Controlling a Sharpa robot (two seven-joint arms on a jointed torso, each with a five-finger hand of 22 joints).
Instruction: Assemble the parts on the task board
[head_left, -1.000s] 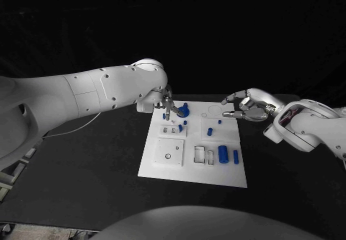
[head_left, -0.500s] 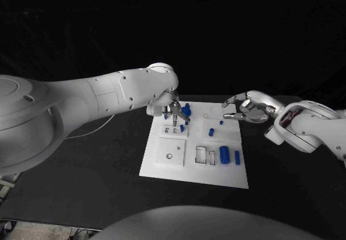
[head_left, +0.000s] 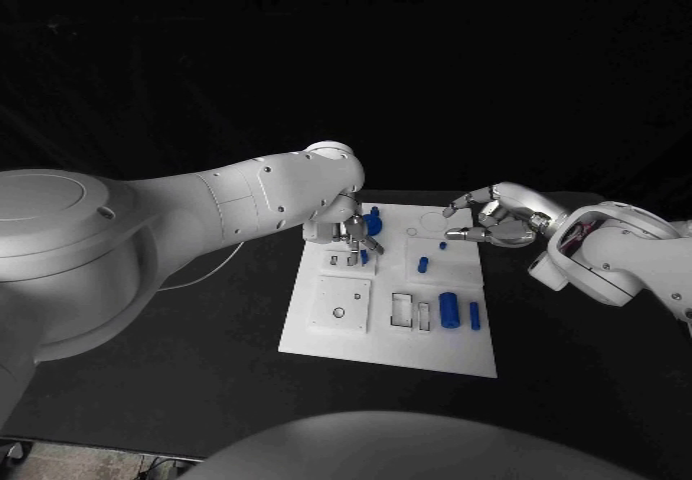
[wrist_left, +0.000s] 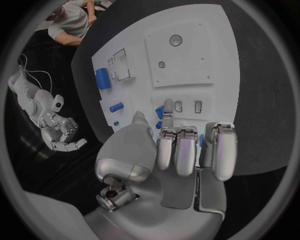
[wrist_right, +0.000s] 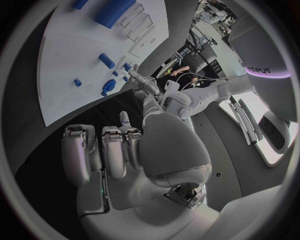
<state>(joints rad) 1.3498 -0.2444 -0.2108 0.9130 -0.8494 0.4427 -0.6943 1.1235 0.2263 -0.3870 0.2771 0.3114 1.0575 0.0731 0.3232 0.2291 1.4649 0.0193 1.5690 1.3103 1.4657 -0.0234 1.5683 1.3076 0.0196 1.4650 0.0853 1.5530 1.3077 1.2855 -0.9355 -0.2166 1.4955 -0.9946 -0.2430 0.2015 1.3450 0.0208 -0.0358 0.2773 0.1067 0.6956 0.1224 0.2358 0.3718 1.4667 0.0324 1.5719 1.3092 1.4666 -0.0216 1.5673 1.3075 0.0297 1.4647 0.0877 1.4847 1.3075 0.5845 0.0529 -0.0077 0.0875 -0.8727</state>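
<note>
The white task board (head_left: 329, 330) lies mid-table. My left hand (head_left: 346, 235) hangs over its far left part, above the small plate with two slots (wrist_left: 187, 106). Its thumb and one finger (wrist_left: 167, 112) reach down on either side of a small blue part (wrist_left: 159, 112); whether they grip it I cannot tell, and the other fingers are curled in. A round, flat blue part (head_left: 372, 220) lies just behind that hand. My right hand (head_left: 488, 220) hovers at the board's far right corner, thumb and fingers apart, holding nothing.
More blue parts are on the board: a short peg (head_left: 421, 265), a thick cylinder (head_left: 449, 308) and a slim rod (head_left: 473, 316). Empty rectangular slots (head_left: 408, 310) and a square plate with holes (head_left: 340, 300) lie nearer to me. Black table surrounds the board.
My left hand has moved a little right and down over the slotted plate, bringing its fingertips to the small blue part. The right hand has stayed where it was.
</note>
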